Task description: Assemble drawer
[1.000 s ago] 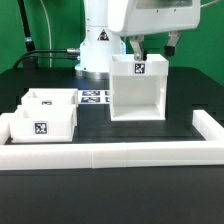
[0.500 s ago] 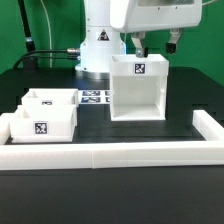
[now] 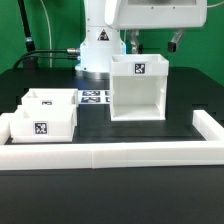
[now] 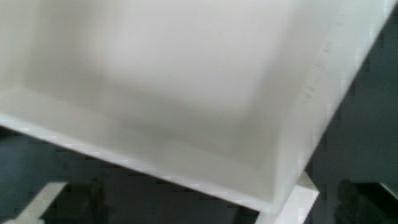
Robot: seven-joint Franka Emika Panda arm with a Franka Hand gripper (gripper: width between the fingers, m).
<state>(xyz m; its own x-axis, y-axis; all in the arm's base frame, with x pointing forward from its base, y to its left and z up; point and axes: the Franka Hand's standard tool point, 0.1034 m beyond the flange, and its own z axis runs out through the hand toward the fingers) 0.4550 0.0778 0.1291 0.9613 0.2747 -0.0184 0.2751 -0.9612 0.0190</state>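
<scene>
Housing (image 3: 138,95) stands upright on the table (image 3: 100,128), with its open front toward the camera and its long axis vertical. It lies directly under the gripper (image 3: 155,42). The fingers (image 3: 133,43) hang apart above its top rear edge and clamp nothing; I see no contact with the rim. The wrist view looks down into the white inside of the housing (image 4: 178,90), so the hand seems to point straight down over it. The two trays (image 3: 45,118) sit one behind the other, well apart from the housing, toward the exterior view's left, just behind the wall (image 3: 120,152). They are not yet inside. In my judgement, the next reach must go down to the housing's right rim.
</scene>
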